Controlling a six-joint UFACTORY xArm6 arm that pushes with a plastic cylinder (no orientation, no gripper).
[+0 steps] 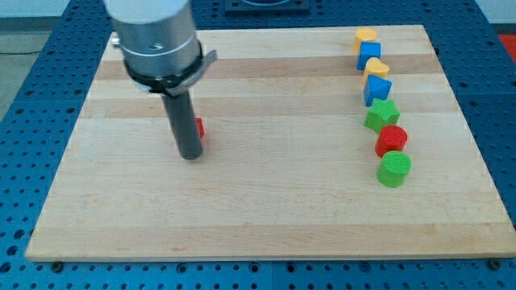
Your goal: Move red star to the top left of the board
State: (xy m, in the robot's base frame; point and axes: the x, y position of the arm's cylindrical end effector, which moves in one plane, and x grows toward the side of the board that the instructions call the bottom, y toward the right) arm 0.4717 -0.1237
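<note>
My tip [190,155] rests on the wooden board [266,209], left of centre and about midway between the near and far edges. The arm carries no pincer, only the dark rod under a grey metal cylinder [155,36], so there is nothing to open or close. The red star [200,127] sits just behind and to the right of the rod, touching it or nearly so. Only a small red sliver shows past the rod, so its shape cannot be made out.

The other blocks stand well apart from it, in a loose column along the right side of the board. From far to near they are a yellow block [365,36], a blue cube [370,54], a second yellow block [376,69], a second blue block [377,88], a green star [382,116], a red cylinder [392,140] and a green cylinder [394,169]. Neighbours in the column touch or nearly touch.

No block lies in the far left part of the board; only the rod and its cylinder stand over that side. The board lies on a blue perforated counter [32,105]. No writing or labels can be read.
</note>
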